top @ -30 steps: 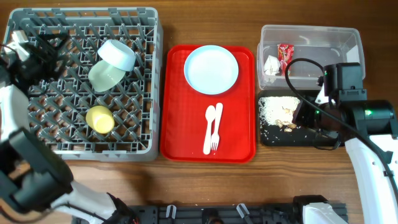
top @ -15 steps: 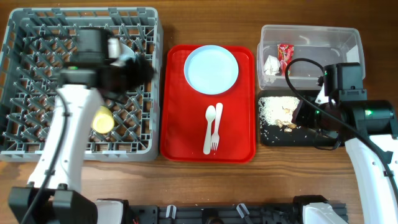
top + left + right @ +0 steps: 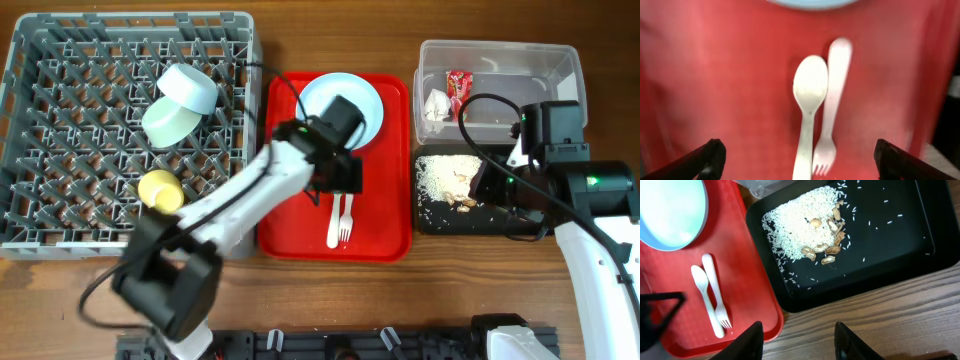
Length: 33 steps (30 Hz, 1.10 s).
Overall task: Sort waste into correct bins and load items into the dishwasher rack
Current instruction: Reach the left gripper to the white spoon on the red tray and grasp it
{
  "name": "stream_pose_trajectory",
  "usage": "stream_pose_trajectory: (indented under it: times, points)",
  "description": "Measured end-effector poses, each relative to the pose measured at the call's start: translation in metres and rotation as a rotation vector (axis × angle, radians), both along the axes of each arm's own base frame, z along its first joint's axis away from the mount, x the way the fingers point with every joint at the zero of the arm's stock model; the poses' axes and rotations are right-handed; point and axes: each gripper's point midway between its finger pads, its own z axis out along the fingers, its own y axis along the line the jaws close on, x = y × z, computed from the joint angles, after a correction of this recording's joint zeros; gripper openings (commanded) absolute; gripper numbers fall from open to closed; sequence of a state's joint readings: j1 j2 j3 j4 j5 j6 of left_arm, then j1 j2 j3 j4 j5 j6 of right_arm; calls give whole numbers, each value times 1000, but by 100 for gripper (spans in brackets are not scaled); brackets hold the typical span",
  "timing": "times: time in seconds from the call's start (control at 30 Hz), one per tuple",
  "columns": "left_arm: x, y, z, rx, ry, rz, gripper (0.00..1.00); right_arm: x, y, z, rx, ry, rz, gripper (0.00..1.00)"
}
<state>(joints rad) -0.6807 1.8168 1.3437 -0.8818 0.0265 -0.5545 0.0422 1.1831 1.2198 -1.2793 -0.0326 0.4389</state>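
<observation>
The overhead view alone takes in everything around the red tray (image 3: 285,215). The rack (image 3: 130,22) stands just left of it and holds two bowls (image 3: 188,88), lying against each other, and the cup (image 3: 160,190). The tub (image 3: 560,70) sits to its upper right with the wrapper (image 3: 458,85) and paper (image 3: 437,103) inside. The black tray (image 3: 432,222) to its lower right carries the scraps (image 3: 445,178). The left arm hides the red tray's middle in this view and covers the lower edge of the plate (image 3: 320,90) at the tray's top end.

The left wrist view fills that gap. The left claw (image 3: 800,155) hangs spread wide above the tray's middle, gripping nothing. Between its fingertips lie the spoon (image 3: 810,92) and fork (image 3: 832,100), side by side and touching or nearly so. The fork is on the right, tines toward the claw. Bare red surface lies on both sides of the pair.

The right wrist view shows the right claw (image 3: 800,342) parted and empty over the desk (image 3: 880,325), by the black tray's near edge and just right of the red tray. Here the scraps resolve most clearly into white grains with brown pieces, heaped toward the corner nearest the red tray. The rest of the black tray is mostly bare. The two trays' rims sit just beside each other; I cannot tell whether they touch.
</observation>
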Motion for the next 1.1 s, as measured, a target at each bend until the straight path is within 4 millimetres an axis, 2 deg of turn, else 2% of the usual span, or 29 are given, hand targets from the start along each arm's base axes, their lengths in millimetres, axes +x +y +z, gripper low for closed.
stream_pose_trajectory:
  times: [0.13, 0.2, 0.27, 0.37, 0.6, 0.8, 0.87, 0.93, 1.03, 1.1]
  points:
    - [-5, -7, -38, 50, 60, -8, 83, 0, 0, 0, 0, 0, 0, 47]
    - [-8, -6, -50, 72, 86, -4, 79, 0, 0, 0, 0, 0, 0, 47]
    - [-9, -5, -57, 84, 102, 1, 69, 0, 0, 0, -1, 0, 3, 47]
    - [-9, -4, -58, 89, 102, 5, 60, 0, 0, 0, -6, 0, 18, 46]
    - [-11, 3, -60, 118, 105, 9, 62, -2, 0, -1, -9, 6, 24, 46]
    - [-15, 7, -71, 121, 103, 9, 61, -2, 0, -1, -9, 6, 25, 46]
    - [-15, 7, -71, 122, 96, 9, 54, -2, 0, -1, -9, 7, 25, 46]
    - [-14, 8, -71, 126, 93, 12, 42, -2, 0, -1, -9, 7, 25, 46]
    - [-13, 11, -72, 137, 83, 13, 37, -4, 0, -1, -9, 14, 24, 46]
    - [-12, 10, -72, 134, 75, 13, 22, -4, 0, -1, -9, 16, 25, 46]
